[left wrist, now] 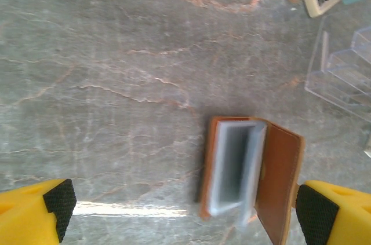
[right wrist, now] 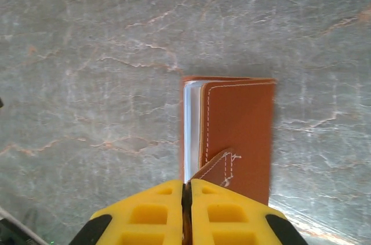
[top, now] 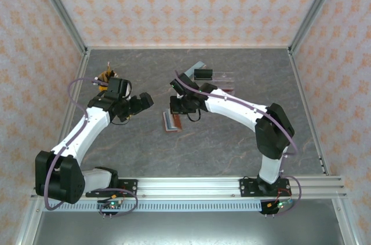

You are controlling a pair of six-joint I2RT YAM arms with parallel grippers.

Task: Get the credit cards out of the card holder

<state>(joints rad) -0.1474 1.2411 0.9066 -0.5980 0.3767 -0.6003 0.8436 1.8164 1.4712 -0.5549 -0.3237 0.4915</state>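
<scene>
Item 1: card holder (top: 173,121). Reddish-brown leather with white stitching, held by the right gripper above the grey marbled table (top: 232,146) near its middle, between the 2 grippers. In the left wrist view the card holder (left wrist: 255,175) is partly open, with light blue inner leaves showing and the brown cover swung out toward 3 o'clock. Whether any of those leaves is a card cannot be told. In the right wrist view the card holder (right wrist: 235,129) shows its stitched cover, with a small strap tab at the 6 o'clock end.

Item 2: left gripper (top: 145,101). It sits at 9 o'clock from the card holder, a little apart from it. In its own camera the left gripper (left wrist: 185,207) has its jaws spread wide with nothing between the pads.

Item 3: right gripper (top: 177,110). It sits at 12 o'clock from the card holder, just above it. In its own camera the right gripper (right wrist: 186,198) has its jaws pressed together at the holder's near edge, beside the tab. The holder is nipped there.

Item 4: clear acrylic organiser (top: 219,78). It stands at 1 o'clock from the card holder, well apart from it, and carries a black box (top: 203,74).
</scene>
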